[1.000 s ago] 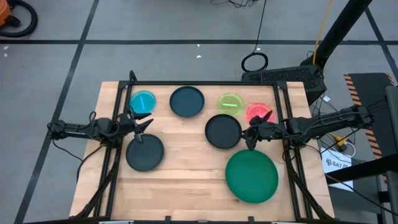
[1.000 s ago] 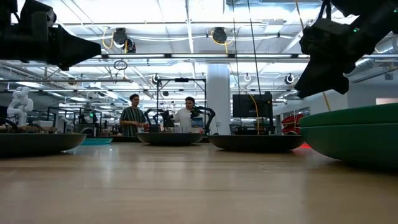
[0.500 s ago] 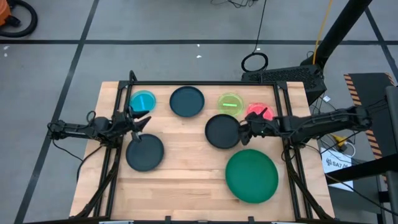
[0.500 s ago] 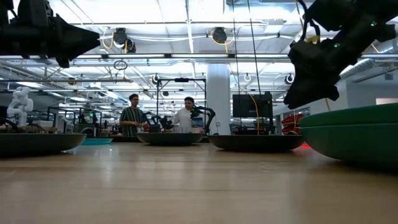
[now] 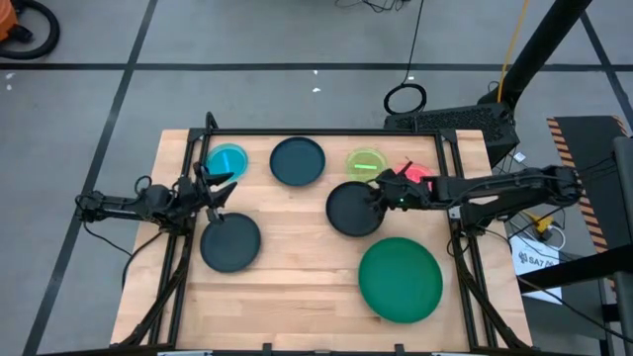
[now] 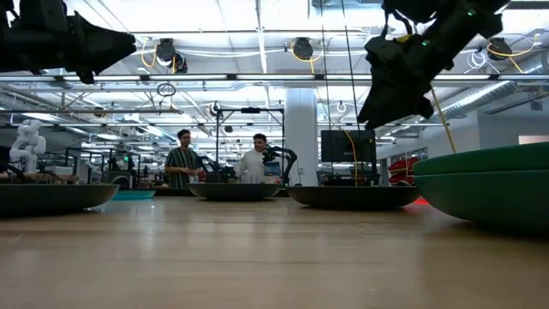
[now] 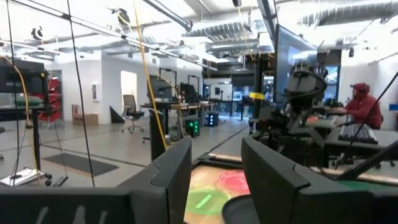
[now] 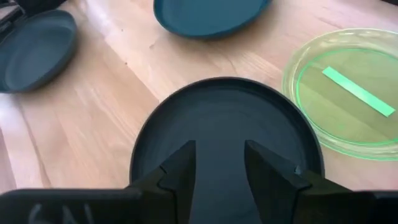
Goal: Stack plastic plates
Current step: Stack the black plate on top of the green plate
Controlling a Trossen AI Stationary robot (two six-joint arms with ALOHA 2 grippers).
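Since a second ago my right gripper (image 5: 377, 194) has slid left from beside the pink plate (image 5: 415, 176) to hang over the right edge of the middle dark plate (image 5: 354, 209); my left gripper (image 5: 215, 190) has barely shifted, hovering between the blue plate (image 5: 227, 161) and the near-left dark plate (image 5: 229, 242).

My right arm covers part of the pink plate from above. In the low view the green plates (image 6: 489, 184) are cut off at the right edge, and there they show as two rims, one nested in the other, while the high view shows only one green disc (image 5: 400, 280). Nothing else lies in any plate that I can see; the bright bar in the lime plate (image 8: 349, 91) I cannot identify.

All plates lie flat, open side up, round with no long axis. The far dark plate (image 5: 297, 161) sits between the blue and lime ones in the far row; the green pair is near right.

Both my grippers stand partly open, fingers apart, holding nothing.
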